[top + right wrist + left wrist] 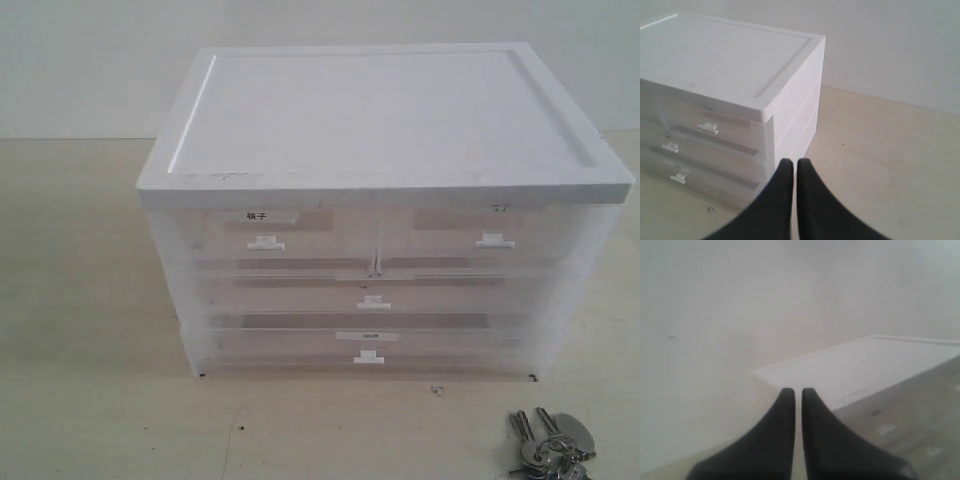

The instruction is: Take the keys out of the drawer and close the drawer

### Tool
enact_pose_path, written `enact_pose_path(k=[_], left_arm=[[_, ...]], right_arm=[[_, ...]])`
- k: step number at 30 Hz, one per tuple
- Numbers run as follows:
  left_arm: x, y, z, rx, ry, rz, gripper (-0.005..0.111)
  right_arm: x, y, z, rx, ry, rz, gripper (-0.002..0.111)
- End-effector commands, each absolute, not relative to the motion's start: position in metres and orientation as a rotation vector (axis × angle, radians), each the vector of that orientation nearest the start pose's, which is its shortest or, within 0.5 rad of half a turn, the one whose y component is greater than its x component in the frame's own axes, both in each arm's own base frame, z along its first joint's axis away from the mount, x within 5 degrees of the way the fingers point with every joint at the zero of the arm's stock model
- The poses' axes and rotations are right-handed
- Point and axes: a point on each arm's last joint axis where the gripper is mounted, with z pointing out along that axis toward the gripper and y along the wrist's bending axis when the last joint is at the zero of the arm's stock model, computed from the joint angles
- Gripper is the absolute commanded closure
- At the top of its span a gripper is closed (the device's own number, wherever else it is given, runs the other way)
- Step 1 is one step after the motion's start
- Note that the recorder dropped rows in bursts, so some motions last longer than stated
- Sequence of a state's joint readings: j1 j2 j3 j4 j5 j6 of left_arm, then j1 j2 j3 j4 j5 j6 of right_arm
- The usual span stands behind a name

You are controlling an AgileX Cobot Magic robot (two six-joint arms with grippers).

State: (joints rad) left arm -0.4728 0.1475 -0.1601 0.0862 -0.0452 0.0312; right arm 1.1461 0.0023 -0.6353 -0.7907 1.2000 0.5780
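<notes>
As the scene stands, both parts of the task look done; entries follow.

Item, keys [548, 447]: a bunch of silver metal keys on a ring. They lie on the table [90, 400] in front of the cabinet [390, 120], off its right front corner and apart from it, partly cut off by the lower edge of the exterior view. A round grey tag [574, 433] shows among the blades; no blue fob can be made out. Handling, judged: light, hard and loosely jointed, so the blades will fan and swing when lifted. The smooth metal is liable to slip from a pinch on a single blade. Best hold: across the ring or the clustered heads, from above. Not fragile.

Item, drawer [370, 290]: middle tier, full width, translucent plastic, with a small white tab handle [373, 301]. Its front appears flush with the top drawers above and the lowest drawer below; judged closed. Handling, judged: light, thin-walled, somewhat flexible. Push at the centre near the tab to avoid skewing; pull only by the tab.

Item, left gripper [797, 391]: dark fingers pressed together with nothing between them, raised beside the cabinet's top and touching nothing.

Item, right gripper [792, 161]: fingers pressed together, empty, held off the cabinet's right front corner, above the table.
</notes>
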Motion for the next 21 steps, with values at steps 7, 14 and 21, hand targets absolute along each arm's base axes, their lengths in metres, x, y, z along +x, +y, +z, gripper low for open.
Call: enact_pose_path(k=[7,14,21], left_arm=[[0.056,0.001,0.218,-0.076,1.433,-0.064,0.102],[0.056,0.003,0.203,0.012,1.592,0.102,0.102],[0.054,0.003,0.187,0.100,1.777,0.156,0.102]], right_arm=[[0.037,-0.066,0.322,-0.365,1.792,0.271,0.108],[0.037,-0.066,0.322,-0.365,1.792,0.271,0.108],[0.037,-0.066,0.322,-0.365,1.792,0.271,0.108]])
